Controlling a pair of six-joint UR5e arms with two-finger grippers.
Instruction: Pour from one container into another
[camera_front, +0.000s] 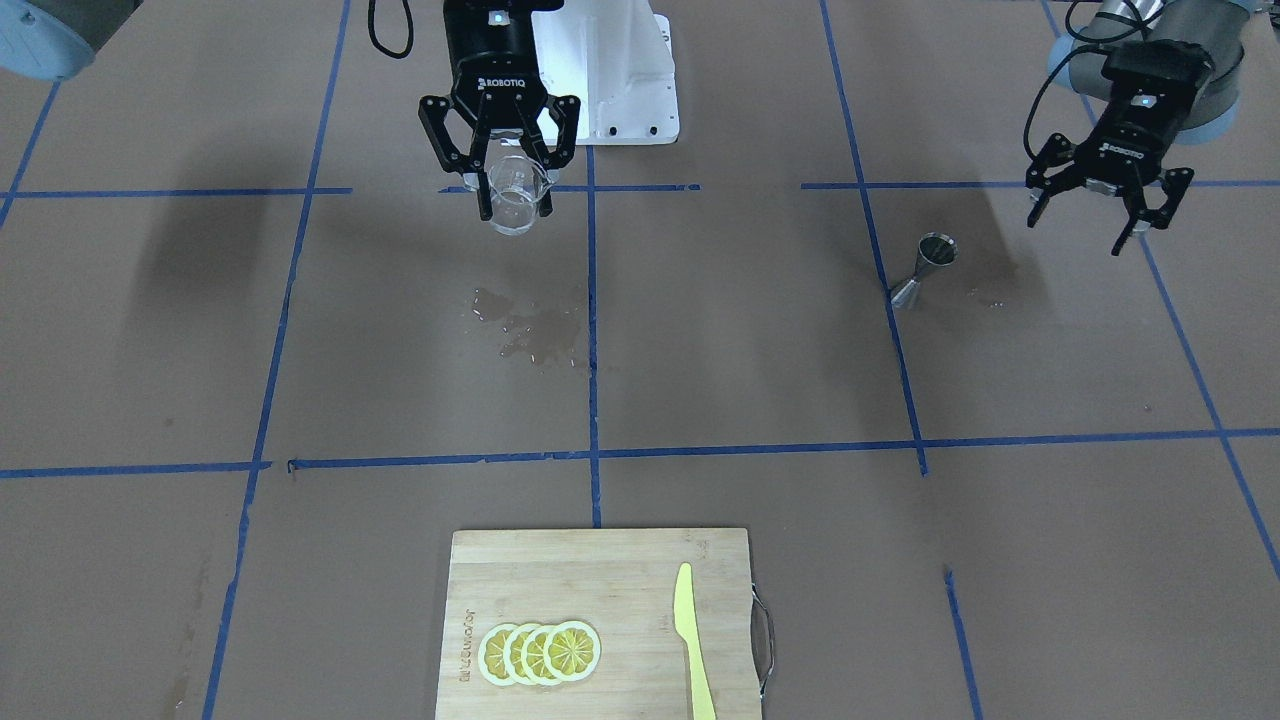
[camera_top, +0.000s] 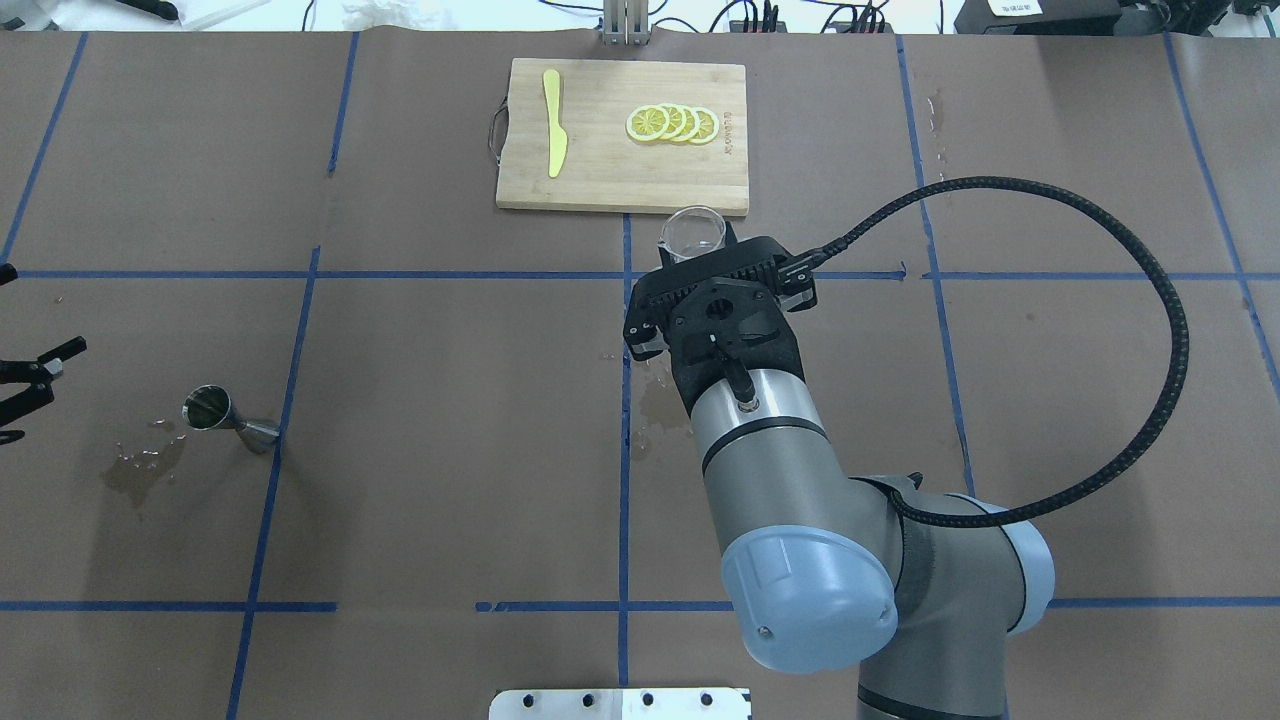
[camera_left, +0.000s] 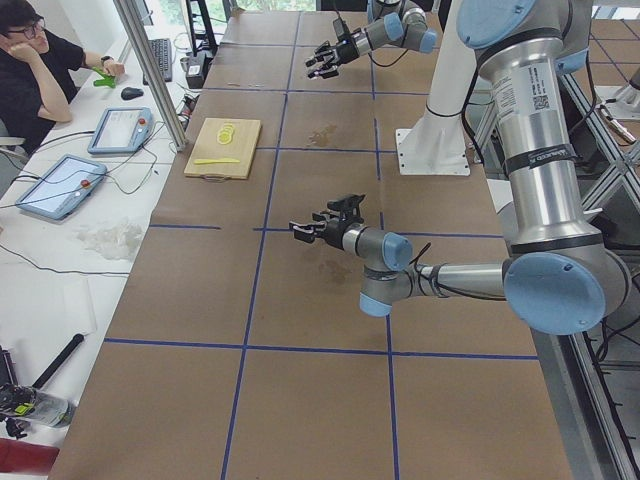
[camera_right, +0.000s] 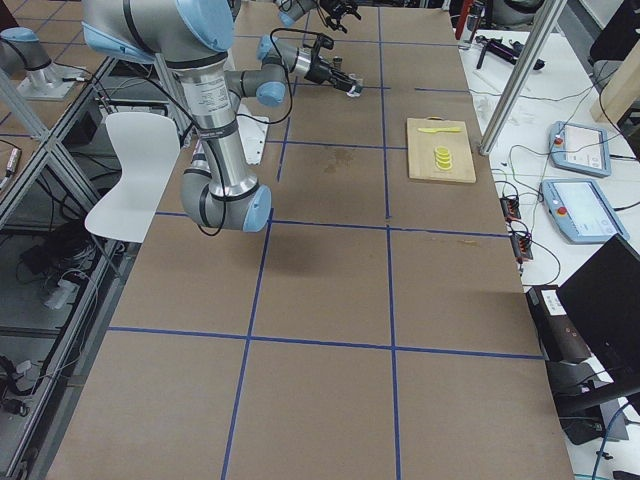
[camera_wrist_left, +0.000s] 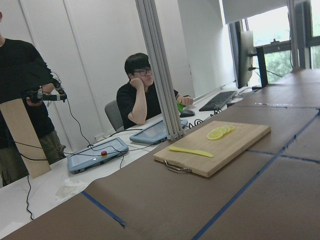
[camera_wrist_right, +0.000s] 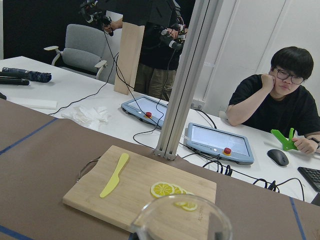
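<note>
The clear glass beaker (camera_front: 517, 213) hangs above the table, upright, with my right gripper (camera_front: 513, 188) shut on it from the side. In the overhead view the beaker's rim (camera_top: 692, 232) pokes out past the right gripper (camera_top: 700, 262). The right wrist view shows only the rim (camera_wrist_right: 181, 219) at the bottom edge. Whether the beaker holds liquid I cannot tell. The steel jigger (camera_front: 925, 268) stands on the table by a blue tape line, also seen as the jigger (camera_top: 228, 417) at the overhead view's left. My left gripper (camera_front: 1090, 222) hovers open and empty beside and above it.
A wooden cutting board (camera_front: 600, 585) with lemon slices (camera_front: 540, 652) and a yellow knife (camera_front: 692, 640) lies at the operators' edge. A wet patch (camera_front: 530, 328) lies below the beaker, a smaller one (camera_top: 135, 470) by the jigger. A person sits past the table.
</note>
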